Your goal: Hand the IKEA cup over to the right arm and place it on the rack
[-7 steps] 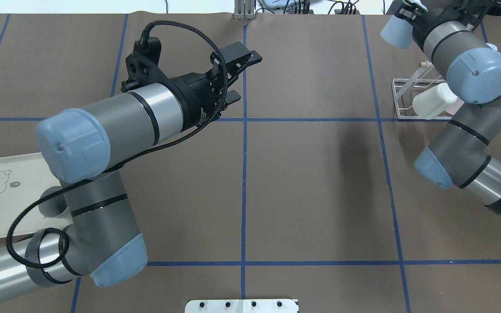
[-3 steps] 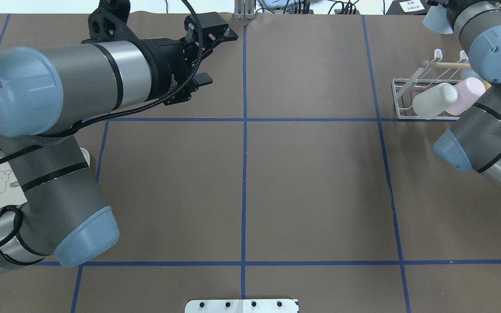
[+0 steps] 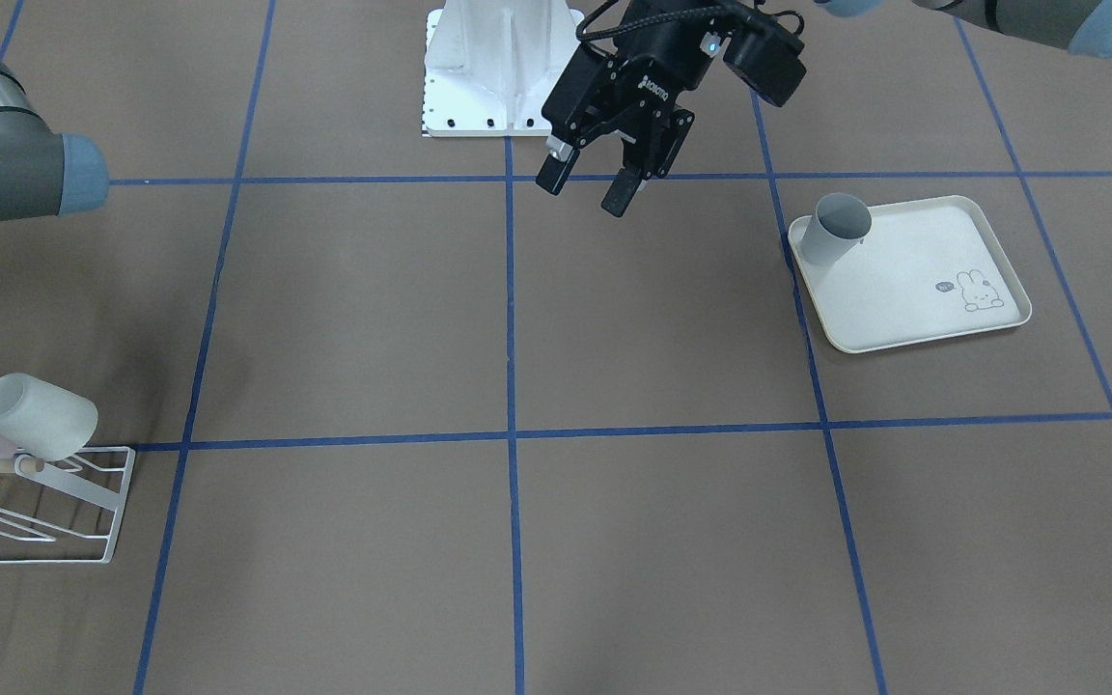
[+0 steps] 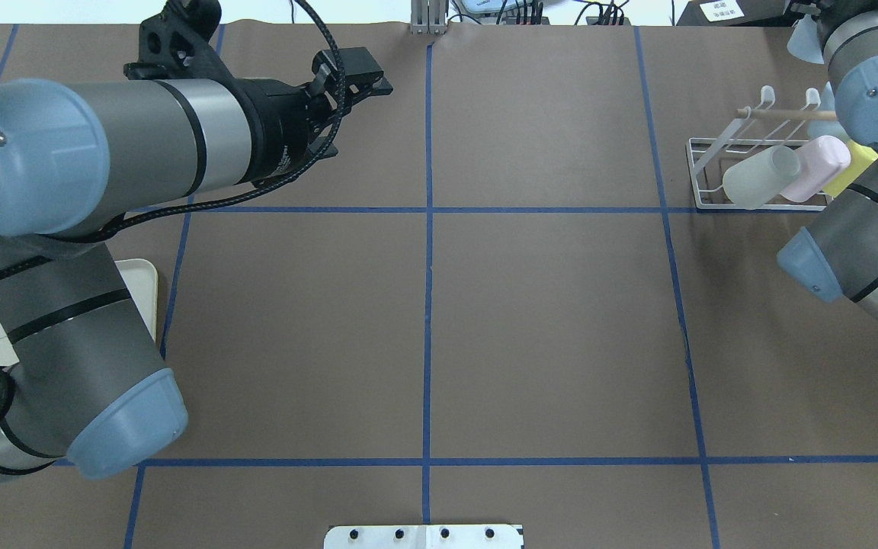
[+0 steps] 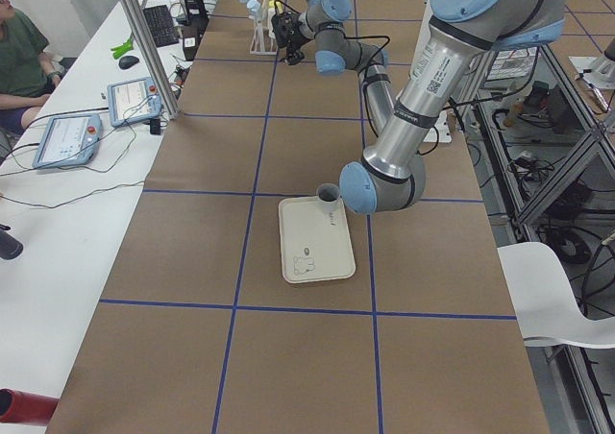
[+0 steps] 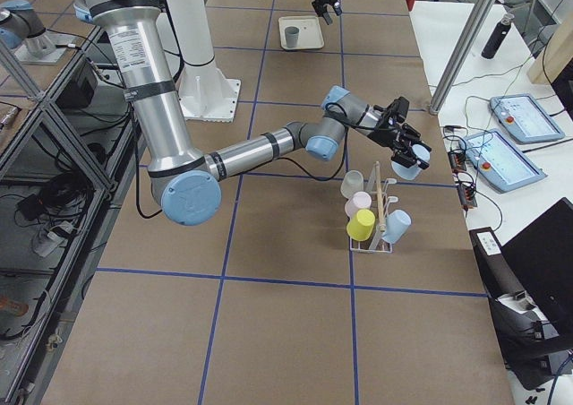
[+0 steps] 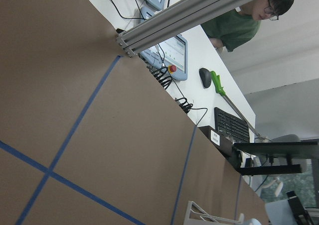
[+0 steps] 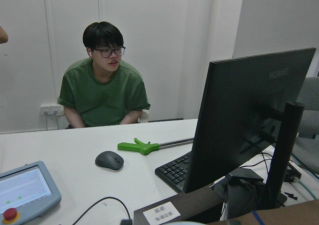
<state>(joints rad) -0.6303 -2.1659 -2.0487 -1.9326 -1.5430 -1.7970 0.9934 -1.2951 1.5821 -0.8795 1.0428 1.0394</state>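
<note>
Left tool [image 3: 583,190] has its jaws spread and empty, up off the counter [image 3: 517,338]. Grey cup [image 3: 832,232] stands upright on the tray [image 3: 903,299] corner nearest that tool, well off to its left and lower. Swing over, straddle the wall up high, and leave the base free for the handover. Right tool [image 6: 405,151] is near the rack [image 6: 372,235]; it's closed on a light blue cup.

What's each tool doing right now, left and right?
Left tool: open, holding nothing.
Right tool: closed, holding a light blue cup.
</note>
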